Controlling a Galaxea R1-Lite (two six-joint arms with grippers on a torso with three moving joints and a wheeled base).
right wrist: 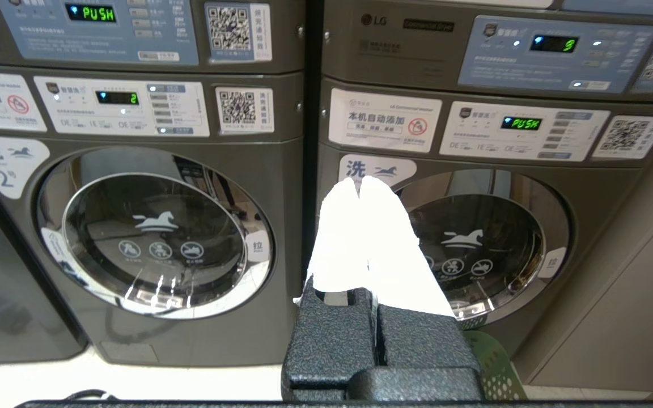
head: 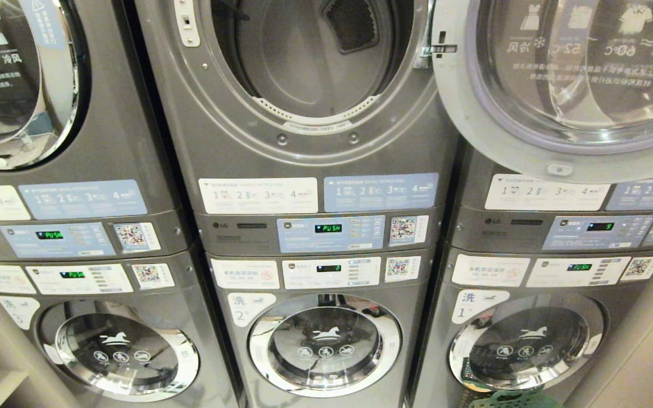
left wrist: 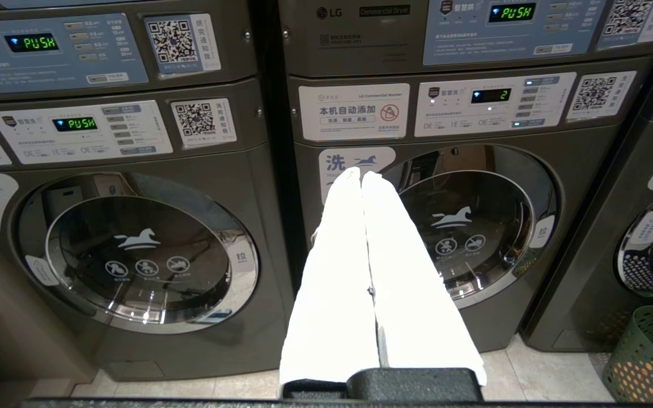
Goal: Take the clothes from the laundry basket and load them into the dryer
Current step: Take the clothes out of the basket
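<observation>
No clothes can be seen in any view. Only the green laundry basket (left wrist: 652, 354) shows: perforated plastic, on the floor at the foot of washer 1 (right wrist: 485, 249), at roughly 5 o'clock in the head view, where just its rim (head: 511, 399) peeks in. Contents are hidden, so the load is unknown. Judgement: garments will be light, limp and prone to snagging or trailing. A pinch into a bunched fold near the top of the pile is advised, not a hem or sleeve, so less cloth hangs down on the lift.

The target dryer (head: 315, 56) sits at 12 o'clock in the head view, drum empty. The dryer door (head: 564, 85) is swung open toward 2 o'clock. The opening is well above the basket, so a long raise is expected.

Left claw (left wrist: 361, 173): white fingers pressed together, nothing held, nothing touched, pointed at washer 2 (left wrist: 462, 226). Right claw (right wrist: 359, 182): fingers together, empty, pointed at washer 1 with the basket below it. Neither arm is seen in the head view. Both claws must be opened before any pick.
</observation>
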